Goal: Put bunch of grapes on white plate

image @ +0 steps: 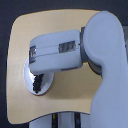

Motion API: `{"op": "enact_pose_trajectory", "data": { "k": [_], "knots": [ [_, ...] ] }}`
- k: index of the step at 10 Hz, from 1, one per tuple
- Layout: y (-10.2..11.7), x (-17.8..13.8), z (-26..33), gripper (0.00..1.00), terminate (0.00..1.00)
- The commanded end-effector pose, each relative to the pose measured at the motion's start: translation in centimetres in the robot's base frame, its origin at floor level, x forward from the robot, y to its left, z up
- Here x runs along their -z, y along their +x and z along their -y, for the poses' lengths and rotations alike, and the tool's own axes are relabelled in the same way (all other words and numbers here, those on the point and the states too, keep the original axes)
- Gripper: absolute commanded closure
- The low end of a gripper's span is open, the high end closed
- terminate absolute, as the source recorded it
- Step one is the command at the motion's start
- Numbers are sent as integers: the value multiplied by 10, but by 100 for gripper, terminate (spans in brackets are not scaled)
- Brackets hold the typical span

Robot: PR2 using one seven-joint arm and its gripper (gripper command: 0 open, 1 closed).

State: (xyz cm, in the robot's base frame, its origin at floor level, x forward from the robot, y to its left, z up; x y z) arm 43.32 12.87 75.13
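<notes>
The white plate (26, 76) lies on the wooden table at the exterior view's lower left, with its upper half covered by my arm (55, 50). A dark, narrow cluster, seemingly the bunch of grapes (36, 83), sits on the plate just below the arm's left end. No green leaf is visible. My gripper hangs down under that end of the arm, right over the plate. Its fingers are hidden or blend into the dark cluster, so I cannot tell whether it is open or shut, or whether it touches the grapes.
The round-cornered wooden table (60, 95) fills most of the view. My grey upper arm and shoulder (105, 55) cover its right side. The robot's base (65, 121) shows at the bottom edge.
</notes>
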Motion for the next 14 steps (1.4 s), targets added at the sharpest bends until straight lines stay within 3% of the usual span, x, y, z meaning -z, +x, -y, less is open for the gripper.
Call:
{"op": "enact_pose_trajectory", "data": {
  "k": [1,9,10,14],
  "knots": [
    [0,8,-2,100,0],
    [2,11,3,100,0],
    [3,10,3,0,0],
    [8,4,2,0,0]
  ]
}}
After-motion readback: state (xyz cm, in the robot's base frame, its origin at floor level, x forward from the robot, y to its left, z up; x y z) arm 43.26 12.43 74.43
